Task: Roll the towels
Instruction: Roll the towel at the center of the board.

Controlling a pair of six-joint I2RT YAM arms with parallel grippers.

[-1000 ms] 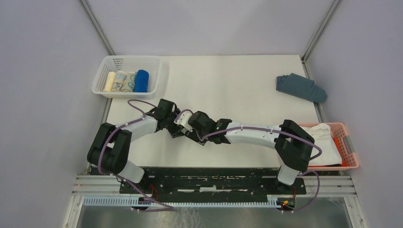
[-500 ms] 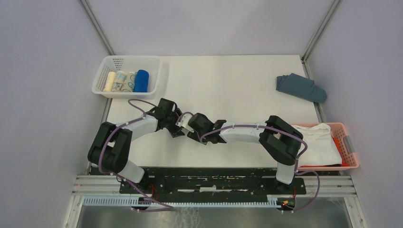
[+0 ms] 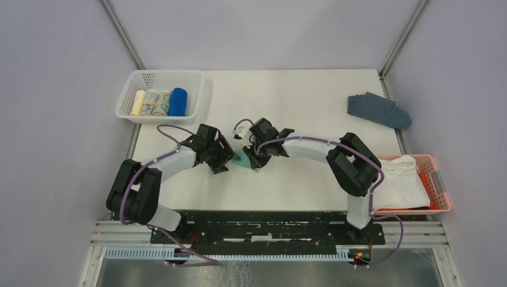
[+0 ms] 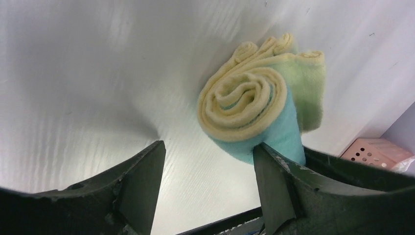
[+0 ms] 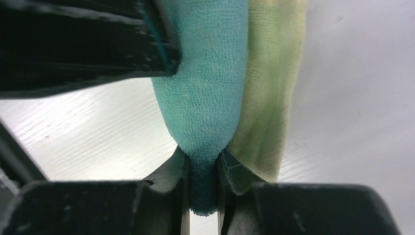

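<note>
— Towels first: the yellow-and-teal towel point(image 4: 254, 110) is a tight roll lying on the table point(image 3: 299, 95), toward its near side, right between the two arms. The left wrist camera catches it end on, a pale yellow spiral with teal wrapped round the outside.

— And the right end effector point(image 5: 203, 164) has got it! Its jaws are pinched down to a narrow slit, with a fold of the teal outer layer squeezed in between. The yellow side bulges out just beside them.

— What about the left end effector point(image 4: 209, 147)?

— Spread wide, gripping nothing. The roll sits just ahead of it, off toward one side of the jaws. Whether that side touches the cloth, nobody can tell from here.

— From above, the two end effectors face each other with the roll between them.

— And the blue towel point(image 3: 177, 101)?

— Rolled up and lying in the white basket point(image 3: 161, 76) at the table's far left corner. It's side by side with a patterned roll point(image 3: 155, 103) and a cream roll point(image 3: 139, 103).

— Over on the right?

— A slate cloth point(image 3: 378, 110) lies folded near the far right edge. Nearer in, a pink basket point(image 3: 442, 191) holds a white cloth point(image 3: 406, 179).
</note>
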